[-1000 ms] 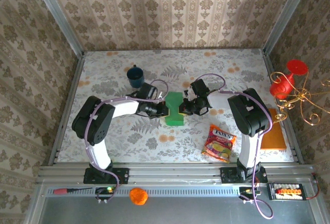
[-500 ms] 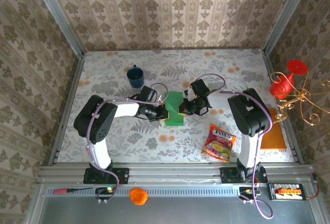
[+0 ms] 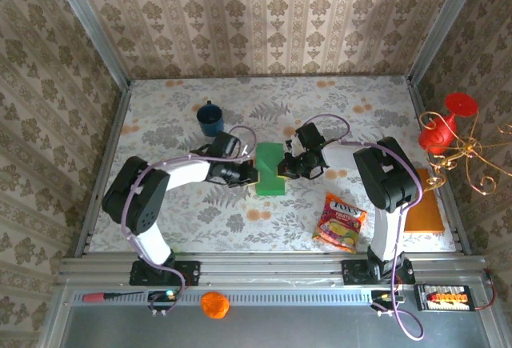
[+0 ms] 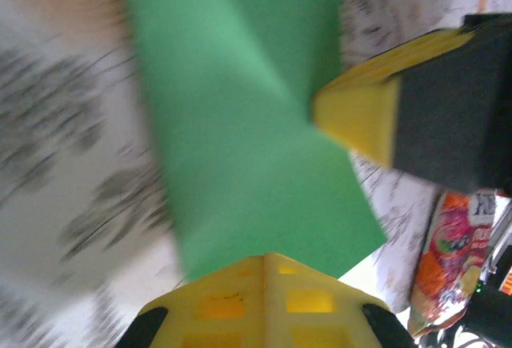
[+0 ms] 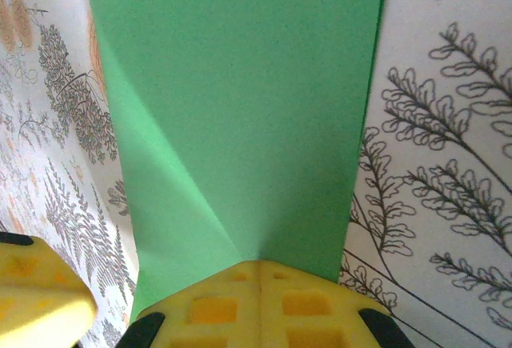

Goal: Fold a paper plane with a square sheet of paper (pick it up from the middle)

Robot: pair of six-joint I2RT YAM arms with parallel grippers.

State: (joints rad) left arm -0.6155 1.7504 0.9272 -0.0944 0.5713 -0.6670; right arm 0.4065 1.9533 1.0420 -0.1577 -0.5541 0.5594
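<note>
The square sheet of paper is bright green and lies folded into an upright oblong at the table's middle; it has no paper plane shape. My left gripper is shut on its left edge. In the left wrist view the closed yellow tips meet the sheet's near edge. My right gripper is shut on the right edge. In the right wrist view a crease in the paper runs into its pinched tips. The two grippers face each other across the sheet.
A blue mug stands behind the left gripper. A colourful snack packet lies near the right arm's base, and an orange-brown board lies at the right edge. A red and gold ornament hangs at the right wall.
The left arm's elbow has swung out to the left. The sheet went from pinched and notched, through a tilt, to a straight oblong. The right arm has barely moved.
</note>
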